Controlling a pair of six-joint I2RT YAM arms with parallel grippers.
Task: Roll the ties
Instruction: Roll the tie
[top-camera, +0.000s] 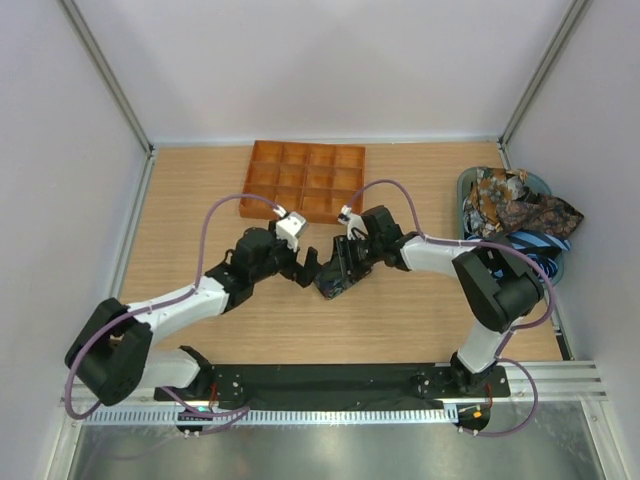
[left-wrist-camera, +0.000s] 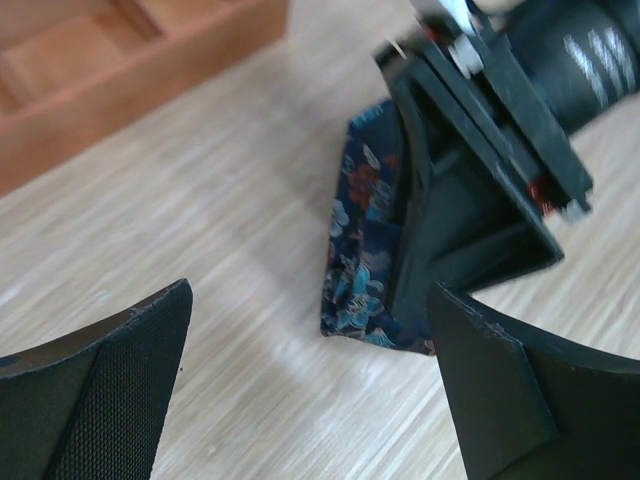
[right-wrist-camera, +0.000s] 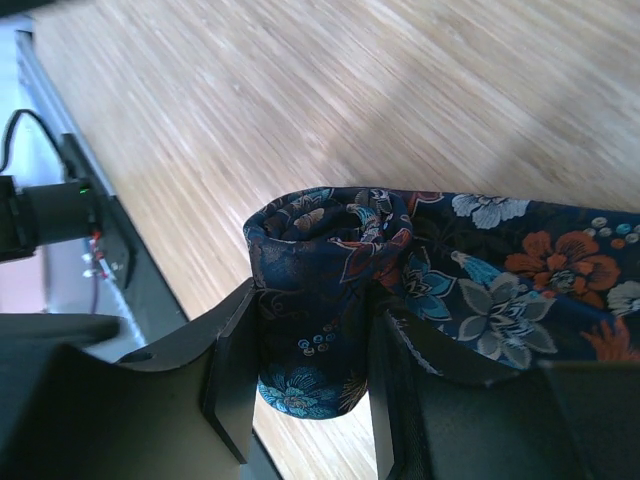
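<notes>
A dark navy floral tie (top-camera: 335, 281) lies mid-table, partly rolled. My right gripper (top-camera: 345, 262) is shut on its rolled part (right-wrist-camera: 318, 300); the loose length with orange and teal flowers (right-wrist-camera: 520, 280) trails right across the finger. In the left wrist view the tie (left-wrist-camera: 362, 250) shows beside the right gripper's black fingers (left-wrist-camera: 460, 200). My left gripper (top-camera: 303, 268) is open and empty just left of the tie, its pads (left-wrist-camera: 110, 380) spread over bare wood. More ties (top-camera: 515, 205), floral and blue striped, lie heaped in a bin at the right.
An orange gridded tray (top-camera: 304, 180) stands behind the grippers, its corner in the left wrist view (left-wrist-camera: 130, 80). The teal bin (top-camera: 467, 186) sits against the right wall. White walls enclose the wooden table; a black base rail (top-camera: 340, 385) runs along the near edge.
</notes>
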